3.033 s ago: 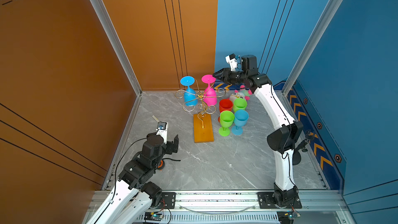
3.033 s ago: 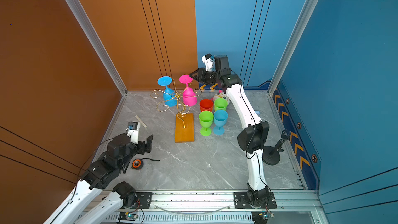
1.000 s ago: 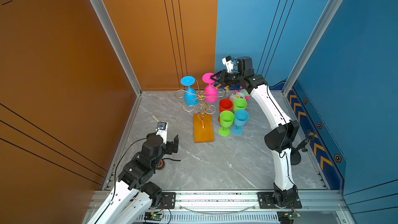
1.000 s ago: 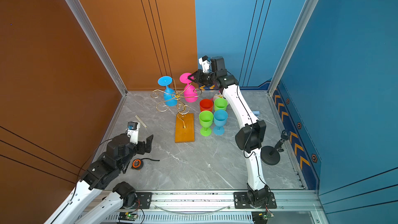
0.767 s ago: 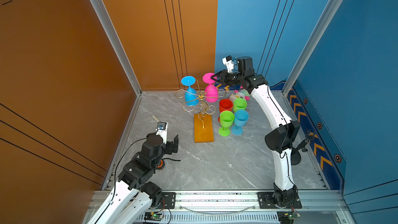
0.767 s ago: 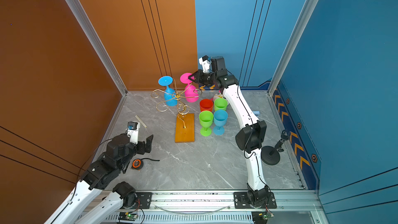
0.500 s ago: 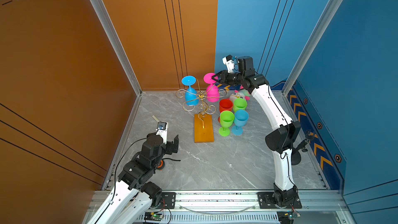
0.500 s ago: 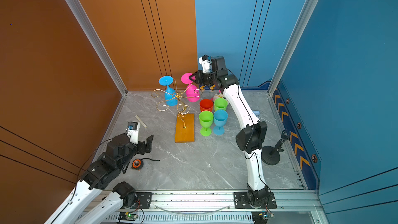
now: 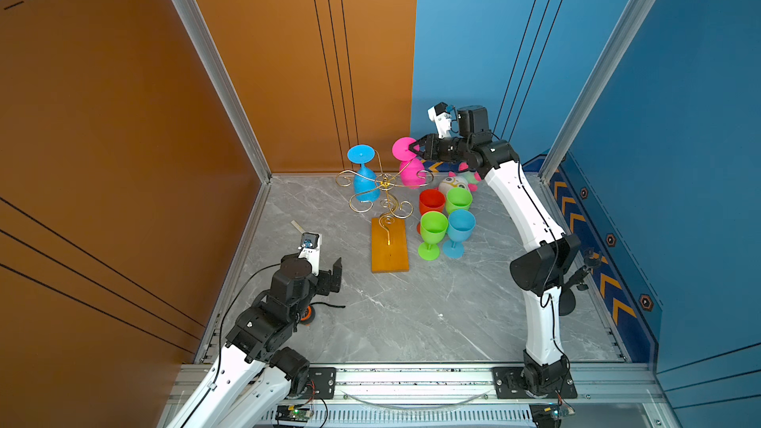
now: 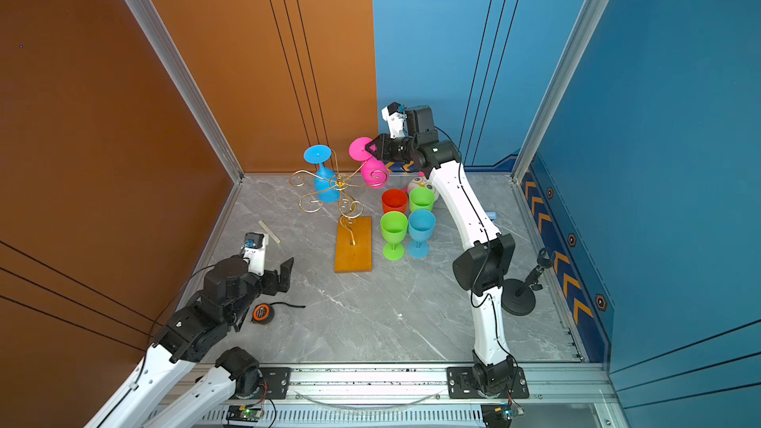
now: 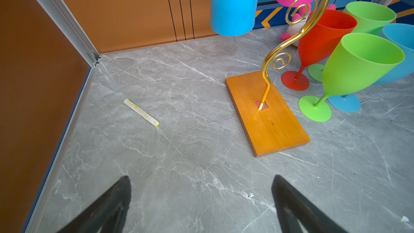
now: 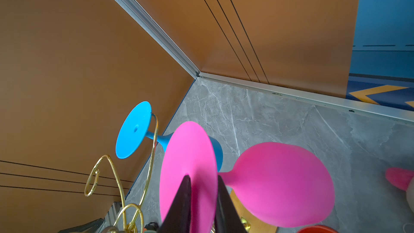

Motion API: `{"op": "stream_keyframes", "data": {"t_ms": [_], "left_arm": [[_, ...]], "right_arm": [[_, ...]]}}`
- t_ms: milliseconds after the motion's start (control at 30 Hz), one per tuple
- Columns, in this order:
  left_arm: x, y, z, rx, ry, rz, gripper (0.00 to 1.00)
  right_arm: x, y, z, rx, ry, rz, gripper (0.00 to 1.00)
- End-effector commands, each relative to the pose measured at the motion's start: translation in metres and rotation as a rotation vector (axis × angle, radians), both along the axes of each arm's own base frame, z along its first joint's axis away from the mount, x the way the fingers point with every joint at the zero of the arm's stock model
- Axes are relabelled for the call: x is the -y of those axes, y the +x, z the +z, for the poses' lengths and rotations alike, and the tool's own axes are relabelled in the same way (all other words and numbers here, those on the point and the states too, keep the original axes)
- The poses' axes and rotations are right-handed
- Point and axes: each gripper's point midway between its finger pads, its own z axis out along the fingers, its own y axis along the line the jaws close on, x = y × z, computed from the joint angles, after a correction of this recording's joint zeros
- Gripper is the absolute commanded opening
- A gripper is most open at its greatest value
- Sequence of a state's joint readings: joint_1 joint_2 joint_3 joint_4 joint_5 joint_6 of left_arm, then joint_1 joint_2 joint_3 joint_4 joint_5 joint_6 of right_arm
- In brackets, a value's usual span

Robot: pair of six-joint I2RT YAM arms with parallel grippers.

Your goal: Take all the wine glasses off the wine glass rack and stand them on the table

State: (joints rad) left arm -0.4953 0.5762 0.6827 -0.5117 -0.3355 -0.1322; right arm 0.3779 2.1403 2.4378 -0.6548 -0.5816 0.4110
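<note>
The right claw point(image 9: 414, 149) is pinching the foot disc of the upside-down pink wine glass point(image 9: 412, 172), its jaws narrowed onto the rim. The bowl is hanging just below the claw, by a scroll arm of the gold wine glass rack point(image 9: 389, 247). The left claw point(image 9: 331, 275) is hovering wide open above the worktop point(image 9: 412, 314), well apart from the rack.

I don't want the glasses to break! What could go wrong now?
1. The right gripper pinches only the thin foot of the pink wine glass, so the glass might slip and fall onto the red glass standing close by.
2. If the foot catches a curl of the wine glass rack, the pull could tip the rack and shake off the blue wine glass hanging beside it.
</note>
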Motion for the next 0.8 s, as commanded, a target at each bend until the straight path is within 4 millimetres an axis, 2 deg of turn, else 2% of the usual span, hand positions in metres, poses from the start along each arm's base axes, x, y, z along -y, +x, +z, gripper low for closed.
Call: {"op": "stream_keyframes", "data": {"t_ms": [0, 233, 567, 767], "left_arm": [[0.001, 0.003, -0.002, 0.003, -0.013, -0.004, 0.98], [0.002, 0.003, -0.002, 0.003, -0.015, -0.006, 0.98], [0.002, 0.002, -0.001, 0.005, -0.016, -0.006, 0.98], [0.002, 0.002, -0.001, 0.006, -0.017, -0.008, 0.98]], "right_arm": [[0.013, -0.007, 0.01, 0.022, -0.044, -0.035, 0.15], [0.01, -0.014, 0.02, 0.031, -0.028, -0.019, 0.1], [-0.005, -0.029, 0.032, 0.009, 0.037, 0.045, 0.04], [-0.009, -0.033, 0.032, -0.011, 0.053, 0.059, 0.01]]}}
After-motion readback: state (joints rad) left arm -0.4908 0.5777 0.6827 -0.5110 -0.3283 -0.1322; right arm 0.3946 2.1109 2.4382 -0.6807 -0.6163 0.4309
